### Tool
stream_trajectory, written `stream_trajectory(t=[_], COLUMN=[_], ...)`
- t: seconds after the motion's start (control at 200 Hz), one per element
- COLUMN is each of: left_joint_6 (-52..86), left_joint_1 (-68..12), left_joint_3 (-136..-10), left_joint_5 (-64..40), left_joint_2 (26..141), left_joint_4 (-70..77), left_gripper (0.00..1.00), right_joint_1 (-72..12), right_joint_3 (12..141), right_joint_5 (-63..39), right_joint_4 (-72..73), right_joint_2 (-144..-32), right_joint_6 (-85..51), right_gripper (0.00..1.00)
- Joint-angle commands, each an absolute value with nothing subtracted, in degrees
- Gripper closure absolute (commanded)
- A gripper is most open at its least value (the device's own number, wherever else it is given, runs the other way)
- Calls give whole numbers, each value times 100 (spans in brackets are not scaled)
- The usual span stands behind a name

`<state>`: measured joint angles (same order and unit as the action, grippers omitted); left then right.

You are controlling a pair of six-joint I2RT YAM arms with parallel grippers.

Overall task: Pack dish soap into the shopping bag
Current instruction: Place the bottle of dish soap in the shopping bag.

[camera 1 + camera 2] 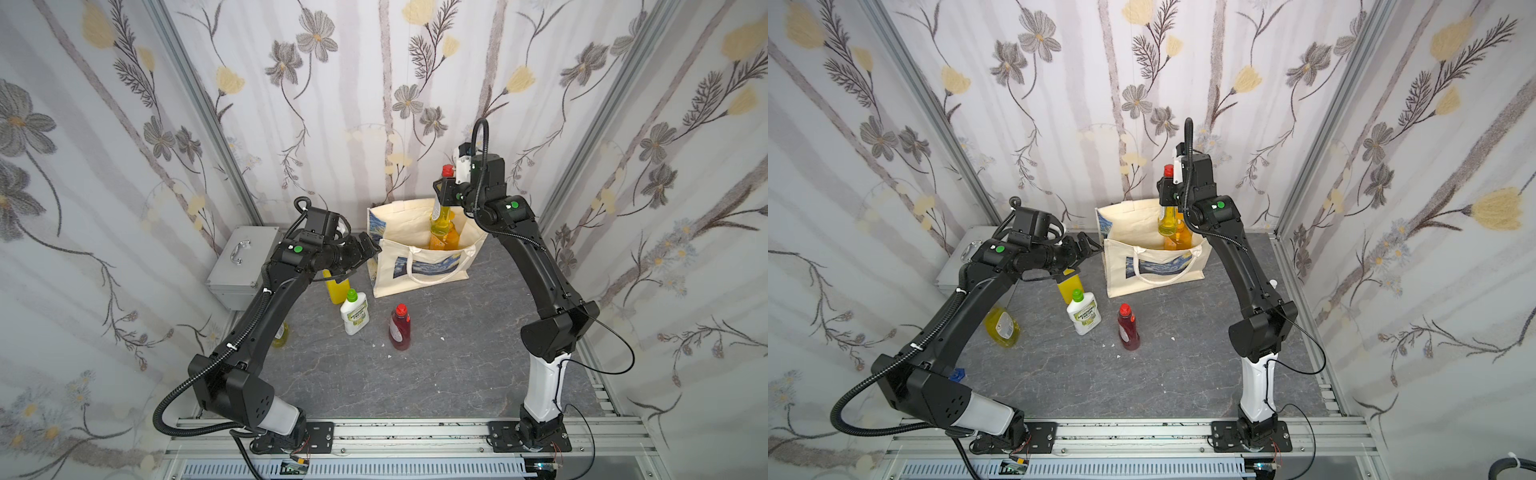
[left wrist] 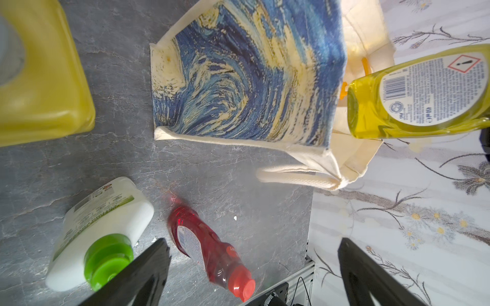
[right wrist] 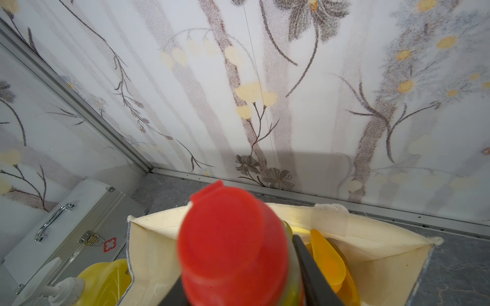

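Observation:
The cream shopping bag (image 1: 424,266) (image 1: 1154,266) (image 2: 252,74) stands open at the back of the table. My right gripper (image 1: 442,192) (image 3: 238,291) is shut on the neck of a yellow-green dish soap bottle (image 1: 441,216) (image 1: 1168,218) (image 2: 419,92) with a red cap (image 3: 233,246), hanging upright over the bag's mouth. An orange bottle (image 1: 448,241) (image 3: 327,254) sits inside the bag. My left gripper (image 1: 361,255) (image 2: 253,243) is open and empty, just left of the bag. On the table stand a yellow pump bottle (image 1: 334,286), a white green-capped bottle (image 1: 354,313) (image 2: 106,220), a dark red bottle (image 1: 400,328) (image 2: 204,246) and another yellow-green bottle (image 1: 1003,326).
A silver metal case (image 1: 241,262) (image 3: 66,225) lies at the back left against the wall. Floral curtain walls close in the table on three sides. A metal rail (image 1: 415,432) with both arm bases runs along the front edge.

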<state>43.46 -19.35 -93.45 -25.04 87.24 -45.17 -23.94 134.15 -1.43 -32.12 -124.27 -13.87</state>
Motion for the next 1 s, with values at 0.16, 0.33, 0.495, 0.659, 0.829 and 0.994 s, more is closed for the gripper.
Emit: stream_trajectory(t=[0.16,0.33,0.495,0.659,0.829,0.994], left_joint_6=[3811,3813,3883,3894,3937,3871], left_joint_1=[-1761,-1669,-1667,-1667,-1669,-1667], left_joint_3=[-10574,-10812,-11159,-11423,-11503,-11870], left_joint_5=[-2603,-2622,-2715,-2749,-2738,-2785], left_joint_2=[9277,9504,9877,10177,10289,10490], left_joint_4=[-5413,-5477,-5443,-5414,-5318,-5515], left_gripper=[0,0,0,0,0,0], right_joint_1=[-2435,-2434,-2400,-2373,-2307,-2303], right_joint_3=[13114,12324,12045,11789,11780,11804], right_joint_5=[-520,-571,-529,-528,-679,-810], right_joint_4=[-1993,-1505,-1418,-1163,-992,-723], right_joint_2=[-12631,-12489,-12539,-12601,-12812,-12983], right_joint_6=[-1406,-1379,-1323,-1275,-1248,-1266], right_gripper=[61,61,62,61,61,61])
